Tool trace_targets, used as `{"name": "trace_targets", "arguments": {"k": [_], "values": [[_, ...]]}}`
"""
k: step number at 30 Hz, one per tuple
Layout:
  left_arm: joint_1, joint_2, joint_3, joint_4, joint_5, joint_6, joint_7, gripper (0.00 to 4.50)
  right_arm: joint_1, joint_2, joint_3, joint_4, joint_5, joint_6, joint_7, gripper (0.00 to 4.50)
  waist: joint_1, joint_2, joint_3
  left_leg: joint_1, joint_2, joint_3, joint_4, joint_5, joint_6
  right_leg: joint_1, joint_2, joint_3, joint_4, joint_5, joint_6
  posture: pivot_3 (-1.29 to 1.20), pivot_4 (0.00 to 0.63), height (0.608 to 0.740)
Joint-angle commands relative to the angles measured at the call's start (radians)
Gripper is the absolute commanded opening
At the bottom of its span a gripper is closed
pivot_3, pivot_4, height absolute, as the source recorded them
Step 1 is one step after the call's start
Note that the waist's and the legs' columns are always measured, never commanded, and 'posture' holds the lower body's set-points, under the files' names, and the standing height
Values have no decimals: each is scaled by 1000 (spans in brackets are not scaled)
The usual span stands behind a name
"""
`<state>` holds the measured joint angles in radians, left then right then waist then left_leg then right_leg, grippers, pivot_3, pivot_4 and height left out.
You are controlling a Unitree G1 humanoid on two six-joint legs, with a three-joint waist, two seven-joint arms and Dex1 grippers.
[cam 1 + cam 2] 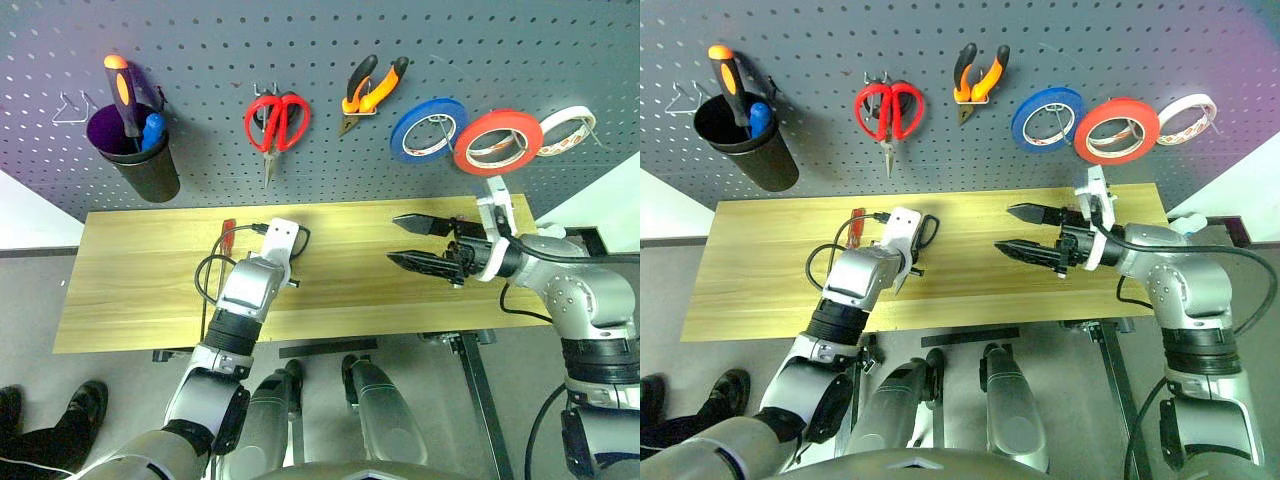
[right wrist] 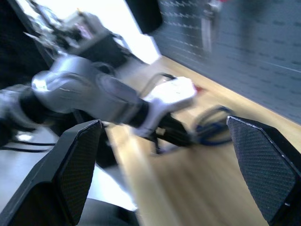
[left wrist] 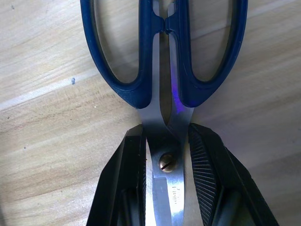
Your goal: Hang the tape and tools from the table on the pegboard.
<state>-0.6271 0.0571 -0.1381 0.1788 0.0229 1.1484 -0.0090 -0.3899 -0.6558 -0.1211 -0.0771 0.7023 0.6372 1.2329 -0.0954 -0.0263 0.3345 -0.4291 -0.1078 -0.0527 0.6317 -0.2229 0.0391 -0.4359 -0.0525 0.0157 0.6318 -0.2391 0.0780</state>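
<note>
The red tape point(image 1: 498, 141) and pliers point(image 1: 372, 88) hung on the pegboard point(image 1: 320, 40), while the left end effector point(image 3: 167, 155) clamped the scissors point(image 3: 164, 56) on the bench point(image 1: 150, 290), the right end effector point(image 1: 410, 242) gaped empty, and the red-handled screwdriver point(image 1: 227, 233) remained on the bench.

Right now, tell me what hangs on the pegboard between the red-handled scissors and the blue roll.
The orange-and-black pliers hang between the red-handled scissors and the blue roll, as the left eye view shows.

Matt wood table point(image 3: 51, 94); shiny steel scissors point(image 3: 164, 188).
</note>
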Motion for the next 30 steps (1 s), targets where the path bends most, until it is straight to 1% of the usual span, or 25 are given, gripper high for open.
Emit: {"name": "trace_targets", "arguments": {"k": [1,3,5,8,11,13,15,16,17,19,22,25,30], "values": [[27,39,-58,-87,11,-79,-57,960,26,-28,6,-8,-6,-57,73,4500,0,0,0,0,0,0,0,0,0,0,0,0,0,0,0,-255,345,740],[49,53,-65,-115,5,-130,-81,960,26,-29,17,-6,-26,-80,81,4500,-3,0,0,0,0,0,0,0,0,0,0,0,0,0,0,-257,344,740],[69,75,-81,-141,7,-141,-107,960,22,-32,31,3,-49,-100,81,4500,-2,0,0,0,0,0,0,0,0,-1,0,0,0,0,0,-255,342,740],[102,108,-106,-190,18,-184,-140,960,16,-30,31,23,-45,-106,96,4500,-1,0,0,-1,0,0,0,0,0,-1,0,0,0,0,0,-253,339,740],[140,117,-84,-252,16,-149,-134,960,9,-35,35,42,-56,-117,108,4500,-1,0,0,-1,0,0,0,0,0,-2,0,0,0,0,0,-255,336,740],[171,158,-102,-307,25,-160,-157,960,7,-39,33,57,-63,-129,119,4500,-1,0,0,-2,0,0,0,0,0,-3,0,0,0,0,0,-250,329,740],[205,176,-107,-359,28,-165,-163,960,2,-41,30,72,-69,-140,126,4500,-1,1,0,-2,0,0,0,0,0,-3,0,0,0,0,0,-252,324,740],[220,210,-146,-383,60,-198,-166,960,-1,-41,28,79,-69,-144,130,4500,-1,1,0,-2,0,0,0,0,0,-3,0,0,0,0,0,-251,322,740],[239,233,-165,-405,62,-235,-189,960,-3,-42,26,85,-69,-148,134,4500,-1,1,0,-2,0,0,0,0,0,-3,0,0,0,0,0,-249,319,740],[279,264,-175,-447,15,-290,-270,960,-9,-40,26,105,-73,-162,143,4500,-1,2,-1,-3,0,0,0,0,0,-4,0,0,0,0,0,-246,308,740],[334,327,-208,-489,67,-407,-280,960,-14,-35,27,135,-91,-204,156,4500,0,2,-2,-3,0,0,1,0,0,-3,0,0,1,0,0,-246,296,740],[379,344,-182,-515,81,-443,-263,960,-23,-26,20,165,-91,-231,168,4500,1,3,-2,-3,0,0,1,0,0,-3,0,0,1,0,-1,-244,285,740],[450,389,-134,-562,100,-579,-263,960,-28,-28,12,225,-96,-295,216,4500,0,4,-3,-3,0,0,1,0,0,-3,0,0,1,0,-1,-241,266,740]]}}
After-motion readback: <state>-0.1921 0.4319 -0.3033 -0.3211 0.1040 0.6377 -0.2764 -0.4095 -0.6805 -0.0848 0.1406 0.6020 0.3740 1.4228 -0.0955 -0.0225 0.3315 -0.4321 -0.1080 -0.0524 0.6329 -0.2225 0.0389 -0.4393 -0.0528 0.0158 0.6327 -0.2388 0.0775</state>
